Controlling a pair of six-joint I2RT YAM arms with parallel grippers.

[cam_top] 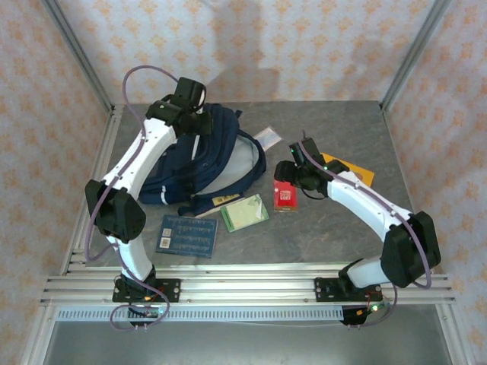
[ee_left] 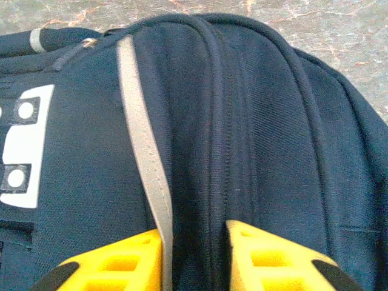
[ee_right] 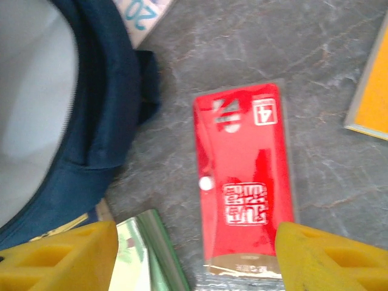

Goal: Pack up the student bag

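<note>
The student bag point(cam_top: 205, 156), navy blue with its main mouth gaping and pale lining showing, lies at the back left of the table. My left gripper point(cam_top: 200, 124) rests on its top; in the left wrist view the yellow fingers point(ee_left: 121, 260) stand a narrow gap apart over a seam ridge of the bag point(ee_left: 260, 121), a grey stripe point(ee_left: 142, 139) running along the left finger. My right gripper point(cam_top: 292, 175) hovers open point(ee_right: 195, 242) above a red packet point(ee_right: 242, 182) lying flat on the table just right of the bag's opening point(ee_right: 103, 121).
A green booklet point(cam_top: 245, 213) lies beside the red packet point(cam_top: 284, 195), and a blue card sheet point(cam_top: 187, 236) lies nearer the front. An orange book point(cam_top: 354, 170) sits right of my right arm, and a white card point(cam_top: 268, 137) lies just right of the bag. Metal frame posts border the table.
</note>
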